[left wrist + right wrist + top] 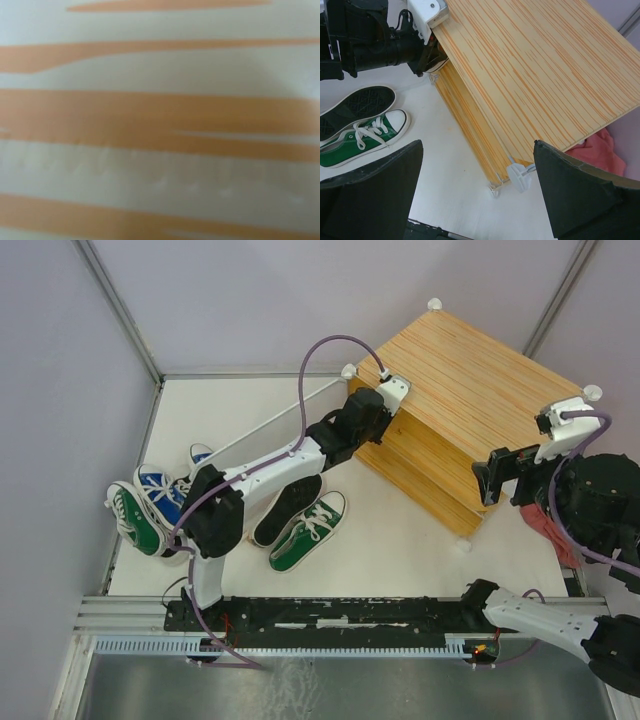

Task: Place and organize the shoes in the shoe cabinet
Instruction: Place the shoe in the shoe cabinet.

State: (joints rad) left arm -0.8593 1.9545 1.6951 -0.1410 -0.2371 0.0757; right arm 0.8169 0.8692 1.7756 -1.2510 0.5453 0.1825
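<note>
Far left, a green sneaker (133,523) and a blue pair (160,495) huddle at the edge of the white table (400,540), partly under my left arm. Nearer the middle, a black sneaker (287,508) lies sole-up, touching a second green sneaker (308,532) that sits upright with its laces showing. All have canvas uppers, white rubber soles and toe caps, and white laces where I can see them.

I judge them light, with soft sides that give under a squeeze and a stiffer sole beneath. The heel collar or the sidewall just above the sole looks like the surest hold. Loose laces could snag, and the black one would need turning over.

My left gripper (380,405) is pressed up to the near left corner of the shoe cabinet (480,400). Its own camera shows only blurred orange-striped grain, so I cannot tell whether those fingers are parted or closed, or whether they carry anything.

The cabinet, pale wood with fine orange stripes and white round knobs at its corners, stands at an angle right of centre, well apart from the shoes at the left edge.

Rightmost, my right gripper (477,145) hovers above the cabinet's near right corner, fingers spread wide with nothing between them. A pink cloth (600,150) peeks out behind.
</note>
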